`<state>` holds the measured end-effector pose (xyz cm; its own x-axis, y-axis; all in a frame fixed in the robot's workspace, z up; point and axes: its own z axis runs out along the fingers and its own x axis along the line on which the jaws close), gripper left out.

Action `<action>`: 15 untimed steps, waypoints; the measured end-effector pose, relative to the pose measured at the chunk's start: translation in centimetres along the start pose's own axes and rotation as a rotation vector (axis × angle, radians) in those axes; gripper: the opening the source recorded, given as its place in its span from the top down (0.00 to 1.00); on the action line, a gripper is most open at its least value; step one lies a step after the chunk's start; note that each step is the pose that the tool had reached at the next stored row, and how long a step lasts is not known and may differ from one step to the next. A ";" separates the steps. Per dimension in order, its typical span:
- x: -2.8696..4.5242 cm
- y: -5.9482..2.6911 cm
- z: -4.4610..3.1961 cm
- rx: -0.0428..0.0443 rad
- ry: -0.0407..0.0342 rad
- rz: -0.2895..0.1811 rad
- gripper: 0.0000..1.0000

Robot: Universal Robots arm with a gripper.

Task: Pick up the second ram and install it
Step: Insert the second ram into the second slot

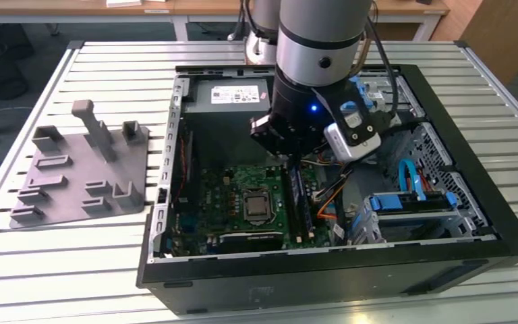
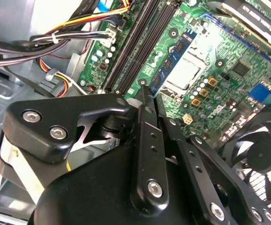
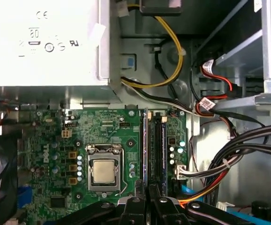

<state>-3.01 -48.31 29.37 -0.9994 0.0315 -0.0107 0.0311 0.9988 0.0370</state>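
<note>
The arm reaches down into the open computer case [image 1: 331, 266], which sits in the middle of the tabletop [image 1: 79, 263]. The end effector [image 1: 291, 160] is low over the green motherboard [image 1: 232, 196], near the board's back edge. In both wrist views its fingers [image 2: 144, 91] are pulled in narrow. They look to be pinching the middle of the second ram [image 3: 145, 140].

The second ram [image 1: 297, 199] is the thin blue-green stick. It is held on its edge above the long slots just beside the square chip socket [image 3: 101, 171]. Black slots [image 3: 160, 145] run along its other side. It is not pushed in yet.

To do this well, I think the stick should stay straight up, not leaning. It should line up with the slot from end to end. The push should go straight down and be gentle and even, so that both ends sink together. The colored wires [image 3: 206, 105] at the board's side are near, so the arm should keep off them.
</note>
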 end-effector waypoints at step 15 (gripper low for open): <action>0.00 0.00 0.09 0.0015 -0.0054 0.144 0.86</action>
<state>-3.01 -48.31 29.28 -0.9845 0.1749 -0.0107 0.1744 0.9840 0.0371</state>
